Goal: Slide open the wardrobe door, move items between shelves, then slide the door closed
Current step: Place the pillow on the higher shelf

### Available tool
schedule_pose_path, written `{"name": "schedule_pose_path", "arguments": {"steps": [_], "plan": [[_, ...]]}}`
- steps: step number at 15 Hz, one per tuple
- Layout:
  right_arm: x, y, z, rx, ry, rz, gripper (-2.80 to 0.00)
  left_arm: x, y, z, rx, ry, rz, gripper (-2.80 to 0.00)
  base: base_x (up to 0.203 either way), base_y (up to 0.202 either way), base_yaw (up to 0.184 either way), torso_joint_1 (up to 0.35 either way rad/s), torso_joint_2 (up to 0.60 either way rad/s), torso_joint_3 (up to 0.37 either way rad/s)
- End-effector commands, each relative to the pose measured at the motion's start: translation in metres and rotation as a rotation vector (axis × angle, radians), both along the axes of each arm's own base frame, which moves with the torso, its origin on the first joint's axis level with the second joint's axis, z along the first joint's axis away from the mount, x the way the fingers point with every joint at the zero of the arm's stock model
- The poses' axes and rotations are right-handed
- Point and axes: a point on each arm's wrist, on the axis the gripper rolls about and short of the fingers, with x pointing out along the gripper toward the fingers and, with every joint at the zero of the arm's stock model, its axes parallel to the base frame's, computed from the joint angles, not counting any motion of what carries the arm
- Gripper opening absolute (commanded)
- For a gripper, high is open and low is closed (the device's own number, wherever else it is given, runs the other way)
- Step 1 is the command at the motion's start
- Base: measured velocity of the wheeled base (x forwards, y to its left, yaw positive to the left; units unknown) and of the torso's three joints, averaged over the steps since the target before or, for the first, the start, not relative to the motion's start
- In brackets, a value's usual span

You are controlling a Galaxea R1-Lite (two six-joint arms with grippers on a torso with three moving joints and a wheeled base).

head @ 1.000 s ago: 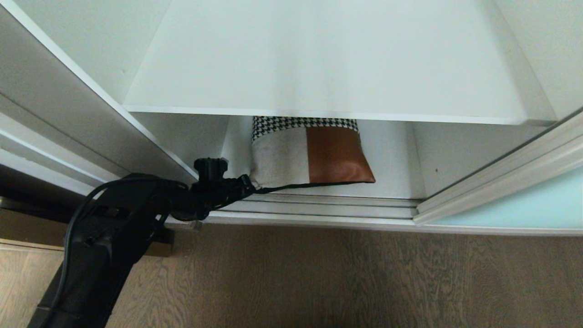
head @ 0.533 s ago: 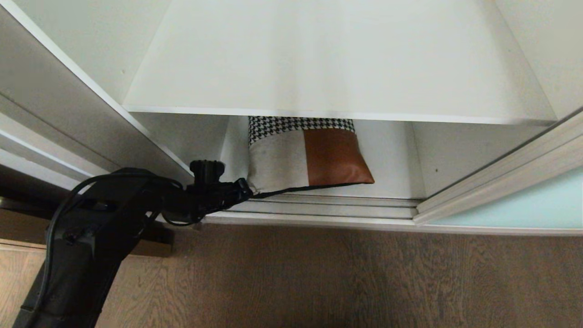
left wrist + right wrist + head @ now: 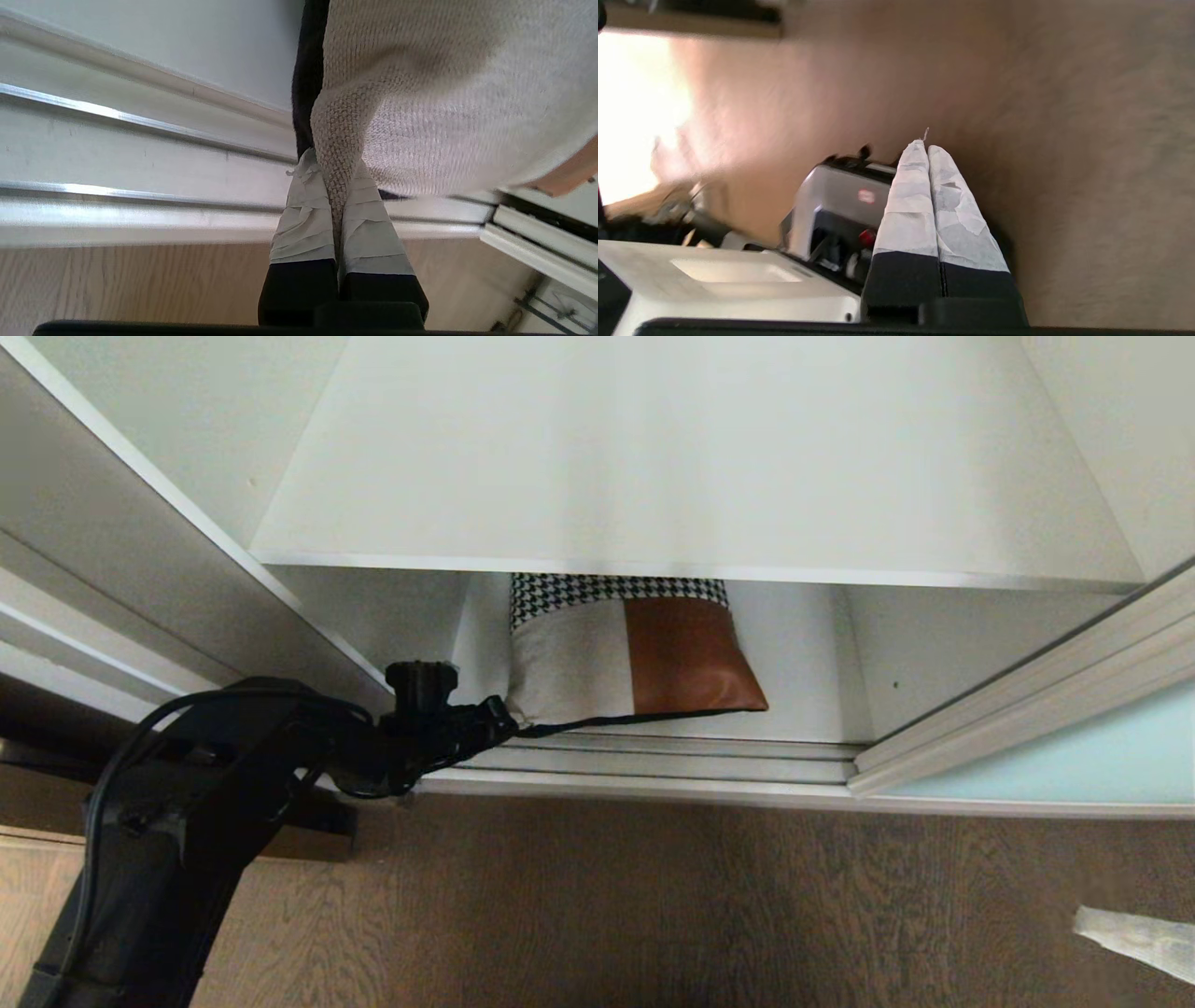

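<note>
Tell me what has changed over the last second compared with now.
The right gripper, shut and empty, has come into the head view at the lower right, above the floor. The left gripper stays shut on the cushion corner and has lifted it slightly, its arm drawing a little to the left. The cushion remains under the shelf, and the door has not moved.

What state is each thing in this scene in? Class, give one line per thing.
Sliding door: slid open to the right.
Cushion: on the bottom shelf, one corner pinched.
Left hand: shut on the cushion's corner.
Right hand: shut, holding nothing, over the floor.
Upper shelf: bare where visible.
</note>
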Motion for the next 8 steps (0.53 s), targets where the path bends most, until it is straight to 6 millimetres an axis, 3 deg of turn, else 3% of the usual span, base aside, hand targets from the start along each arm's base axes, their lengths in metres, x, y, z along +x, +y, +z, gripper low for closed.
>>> {"name": "schedule_pose_path", "arguments": {"steps": [1, 6, 8], "plan": [[0.037, 0.014, -0.022, -0.009, 0.150, 0.089, -2.80, -0.009, 0.001, 0.005, -0.004, 0.017, -0.010, -2.80, 0.000, 0.000, 0.000, 0.000, 0.00, 0.000], [0.072, 0.032, -0.042, -0.016, 0.210, 0.152, -2.80, -0.034, -0.002, 0.009, -0.012, 0.067, -0.062, -2.80, 0.000, 0.000, 0.000, 0.000, 0.00, 0.000], [0.083, 0.036, -0.050, -0.016, 0.253, 0.154, -2.80, -0.049, -0.007, -0.002, 0.000, 0.121, -0.087, -2.80, 0.000, 0.000, 0.000, 0.000, 0.00, 0.000]]}}
